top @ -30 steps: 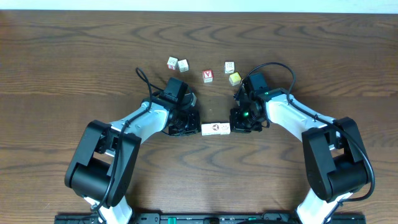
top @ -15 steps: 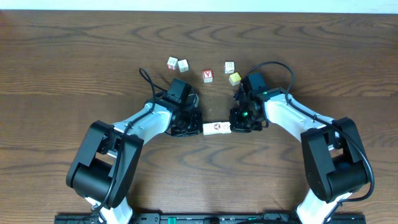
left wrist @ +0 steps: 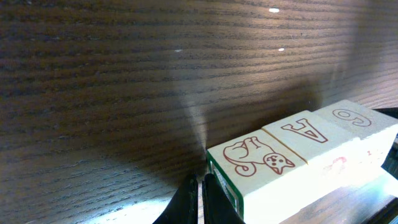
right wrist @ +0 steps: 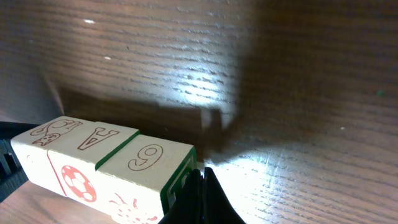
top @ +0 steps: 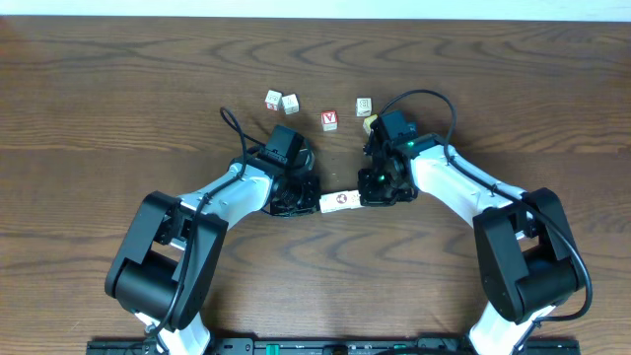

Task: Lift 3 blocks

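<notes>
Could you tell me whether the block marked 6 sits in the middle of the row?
No, the block marked A sits in the middle, with the block marked 6 at one end.

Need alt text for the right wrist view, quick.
Three cream blocks form an end-to-end row, their tops showing a line drawing, an A and a 6. The shut right fingers press against the 6 end, with the wooden table behind.

We see the three blocks (right wrist: 102,163) end to end toward eight o'clock, tops showing a drawing, A and 6; our right gripper (right wrist: 201,180), jaws together at six o'clock, touches the 6 end; the table (right wrist: 298,74) glares beside it.
</notes>
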Robot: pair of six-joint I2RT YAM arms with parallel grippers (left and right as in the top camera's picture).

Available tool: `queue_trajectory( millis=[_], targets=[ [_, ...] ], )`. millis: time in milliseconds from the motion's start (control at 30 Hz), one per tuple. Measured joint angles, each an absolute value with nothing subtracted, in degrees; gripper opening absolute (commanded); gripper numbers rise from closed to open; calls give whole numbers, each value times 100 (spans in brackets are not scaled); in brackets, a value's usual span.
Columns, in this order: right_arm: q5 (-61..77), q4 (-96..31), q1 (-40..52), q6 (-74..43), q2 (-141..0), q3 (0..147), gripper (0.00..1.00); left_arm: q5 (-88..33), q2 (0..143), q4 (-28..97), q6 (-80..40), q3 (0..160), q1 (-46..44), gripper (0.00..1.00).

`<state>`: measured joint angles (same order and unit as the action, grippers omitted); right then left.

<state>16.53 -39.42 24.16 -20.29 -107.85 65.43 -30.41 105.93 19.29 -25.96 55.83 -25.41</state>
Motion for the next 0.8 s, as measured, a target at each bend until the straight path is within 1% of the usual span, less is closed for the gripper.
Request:
queue_trajectory(
  millis=[800],
  targets=[
    [1612, -3959, 2447, -2029, -10785, 6565, 1, -2982, 10551, 1959, -2596, 5575, -2543, 7]
  ],
)
